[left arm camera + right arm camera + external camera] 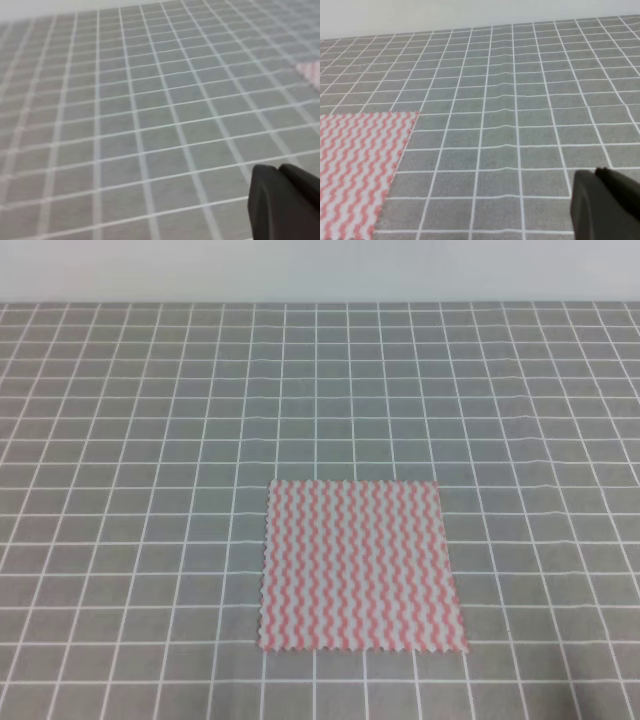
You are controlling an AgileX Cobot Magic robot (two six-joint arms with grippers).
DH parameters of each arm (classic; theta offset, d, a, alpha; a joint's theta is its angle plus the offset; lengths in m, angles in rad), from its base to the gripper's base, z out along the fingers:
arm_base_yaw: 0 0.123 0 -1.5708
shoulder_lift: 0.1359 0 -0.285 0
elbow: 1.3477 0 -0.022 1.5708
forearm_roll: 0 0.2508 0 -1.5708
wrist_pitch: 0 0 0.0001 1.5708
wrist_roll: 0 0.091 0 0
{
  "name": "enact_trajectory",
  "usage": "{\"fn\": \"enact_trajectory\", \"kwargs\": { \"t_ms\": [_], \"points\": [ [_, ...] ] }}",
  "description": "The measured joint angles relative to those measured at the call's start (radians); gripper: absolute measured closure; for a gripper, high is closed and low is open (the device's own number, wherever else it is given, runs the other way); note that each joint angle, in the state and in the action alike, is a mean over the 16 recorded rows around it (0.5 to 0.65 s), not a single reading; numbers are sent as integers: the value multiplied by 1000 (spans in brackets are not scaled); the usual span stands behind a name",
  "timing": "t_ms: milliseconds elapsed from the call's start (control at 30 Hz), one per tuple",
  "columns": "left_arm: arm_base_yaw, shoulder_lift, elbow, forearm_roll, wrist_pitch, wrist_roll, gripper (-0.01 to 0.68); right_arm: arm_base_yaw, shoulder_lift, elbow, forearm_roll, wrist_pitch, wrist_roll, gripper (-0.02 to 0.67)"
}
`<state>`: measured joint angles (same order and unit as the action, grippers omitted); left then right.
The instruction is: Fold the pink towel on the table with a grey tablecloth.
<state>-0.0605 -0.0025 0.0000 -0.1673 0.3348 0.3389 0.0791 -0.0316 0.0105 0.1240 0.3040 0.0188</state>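
The pink towel (360,565) lies flat and unfolded on the table with a grey tablecloth (150,440), a little right of centre and near the front edge of the exterior view. No gripper shows in that view. In the left wrist view only a blurred corner of the towel (311,74) shows at the right edge, far from a dark part of my left gripper (285,205) at the bottom right. In the right wrist view the towel (355,165) fills the lower left. A dark part of my right gripper (607,205) sits apart from it at the lower right.
The gridded cloth runs back to a pale wall (320,270). A slight ripple in the cloth (500,80) runs up the middle of the right wrist view.
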Motion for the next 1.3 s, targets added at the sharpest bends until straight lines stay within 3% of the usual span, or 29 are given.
{"fn": "enact_trajectory", "kwargs": {
  "t_ms": [833,1300],
  "points": [
    [0,0,0,-25,-21,-10,674,0,5,9,-1,-10,0,666],
    [0,0,0,-274,-73,-17,674,0,3,11,63,-109,0,665]
  ]
}}
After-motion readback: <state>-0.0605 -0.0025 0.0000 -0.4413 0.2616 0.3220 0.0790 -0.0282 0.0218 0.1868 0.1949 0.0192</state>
